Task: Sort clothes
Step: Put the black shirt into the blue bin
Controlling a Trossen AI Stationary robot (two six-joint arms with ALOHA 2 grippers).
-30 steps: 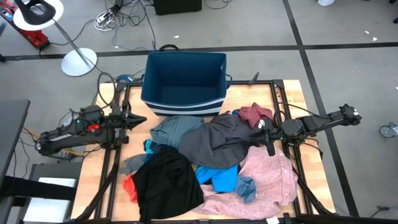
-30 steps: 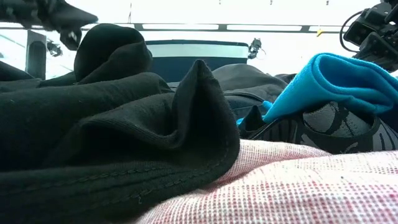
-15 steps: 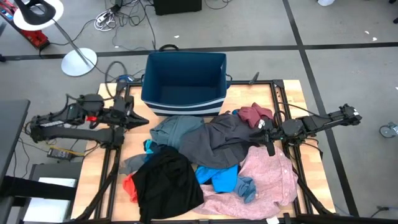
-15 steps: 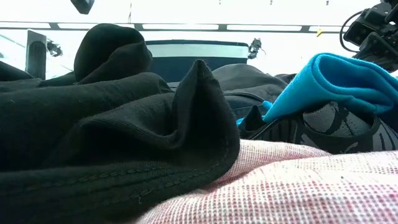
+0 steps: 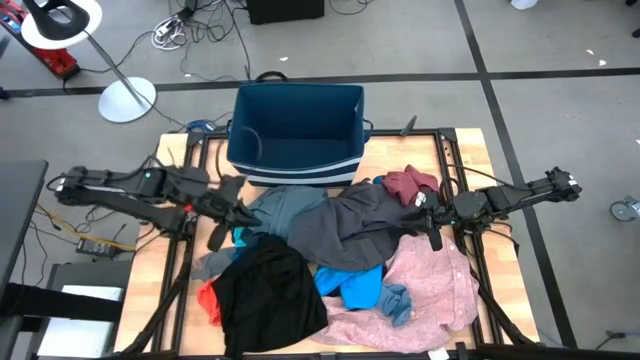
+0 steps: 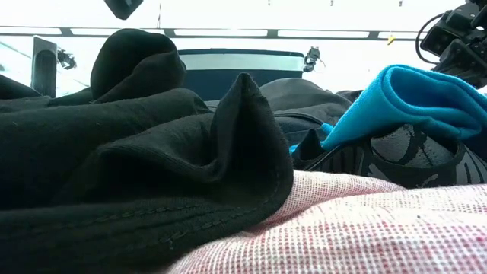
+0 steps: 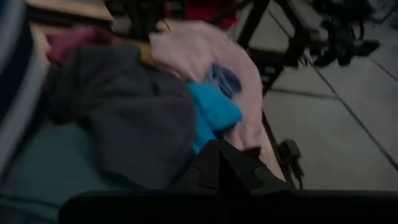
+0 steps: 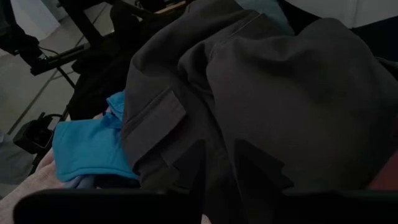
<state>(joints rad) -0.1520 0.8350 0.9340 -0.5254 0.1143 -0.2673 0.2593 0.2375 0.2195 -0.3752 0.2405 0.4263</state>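
I had the left gripper (image 5: 222, 222) over the teal-grey shirt (image 5: 280, 207) at the pile's left edge — jaws spread, empty. The clothes (image 5: 340, 255) lay heaped mid-table, soft and light — I'd pinch a raised fold. Right gripper (image 5: 430, 232) waited; jaws unclear.

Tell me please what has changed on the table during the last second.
The left arm swung in from the table's left edge toward the pile; its end effector now hangs at the teal-grey garment, holding nothing that can be seen. The right end effector stayed at the dark grey garment. The clothes and the blue bin did not move.
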